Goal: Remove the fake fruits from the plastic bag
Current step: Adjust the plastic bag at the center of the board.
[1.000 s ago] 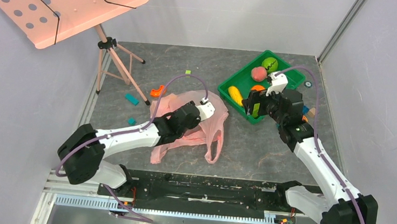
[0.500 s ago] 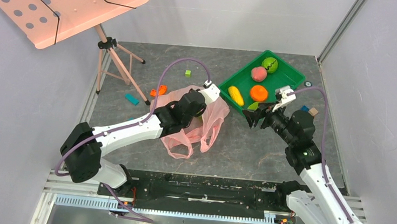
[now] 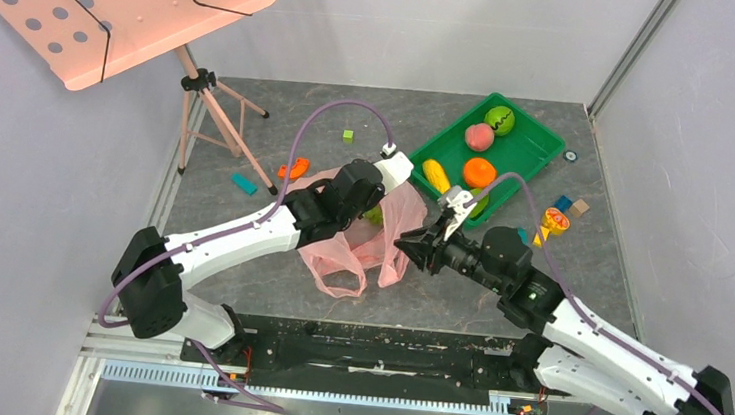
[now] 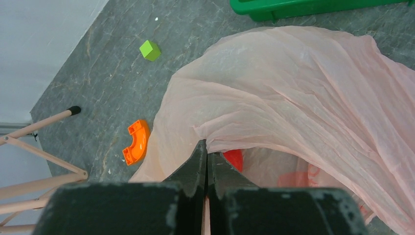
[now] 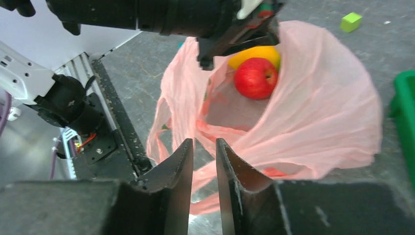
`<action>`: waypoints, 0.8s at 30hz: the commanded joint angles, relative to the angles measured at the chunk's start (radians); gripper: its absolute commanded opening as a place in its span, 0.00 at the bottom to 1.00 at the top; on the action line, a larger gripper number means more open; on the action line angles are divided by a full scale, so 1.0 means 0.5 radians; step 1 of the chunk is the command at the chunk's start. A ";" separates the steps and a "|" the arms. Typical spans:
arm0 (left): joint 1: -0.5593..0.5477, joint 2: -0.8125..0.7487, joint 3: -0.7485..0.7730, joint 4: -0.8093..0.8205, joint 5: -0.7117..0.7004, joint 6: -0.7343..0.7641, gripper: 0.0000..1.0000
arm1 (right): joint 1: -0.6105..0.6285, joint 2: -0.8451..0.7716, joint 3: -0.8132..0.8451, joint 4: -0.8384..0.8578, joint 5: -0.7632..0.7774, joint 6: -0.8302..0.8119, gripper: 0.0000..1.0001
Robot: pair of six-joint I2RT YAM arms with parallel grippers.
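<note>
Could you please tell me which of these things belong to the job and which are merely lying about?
Part of the job: plastic bag, held by the shut left gripper; red apple and yellow fruit inside it; nearly shut right gripper at its mouth.
Lying about: green cube, orange curved piece, teal block, music stand.

A second ago the right gripper [image 3: 407, 243] was over the green tray [image 3: 524, 151], upper right. It then pulled back to mid-right and has now swung down-left to frame centre, with its tips at the right edge of the plastic bag [image 3: 339, 260]. The left gripper [image 4: 205, 152] has shifted up and right, taking the bag along. The bag was spread flat below centre; it is now bunched and lifted. The orange fruit [image 3: 479, 171] in the tray was half-covered and is now fully exposed.
</note>
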 commanded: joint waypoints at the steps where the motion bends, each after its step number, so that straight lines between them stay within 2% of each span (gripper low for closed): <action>1: -0.004 0.007 0.102 -0.031 0.052 -0.103 0.02 | 0.228 0.130 -0.040 0.338 0.364 0.201 0.20; 4: -0.003 0.004 0.104 -0.051 0.052 -0.126 0.02 | 0.397 0.252 -0.045 0.446 0.639 0.321 0.07; 7: -0.004 -0.010 0.111 -0.079 0.054 -0.132 0.02 | 0.537 0.353 -0.044 0.531 0.896 0.474 0.00; 11: 0.002 -0.030 0.151 -0.126 0.077 -0.154 0.02 | 0.672 0.464 -0.081 0.680 1.129 0.704 0.00; 17: 0.006 -0.071 0.190 -0.192 0.122 -0.190 0.02 | 0.768 0.772 -0.001 0.678 1.424 0.920 0.00; 20: 0.012 -0.102 0.187 -0.201 0.150 -0.200 0.02 | 0.770 0.926 0.042 0.643 1.552 0.945 0.00; 24: 0.017 -0.128 0.159 -0.217 0.179 -0.228 0.02 | 0.761 1.032 0.078 0.528 1.877 0.839 0.00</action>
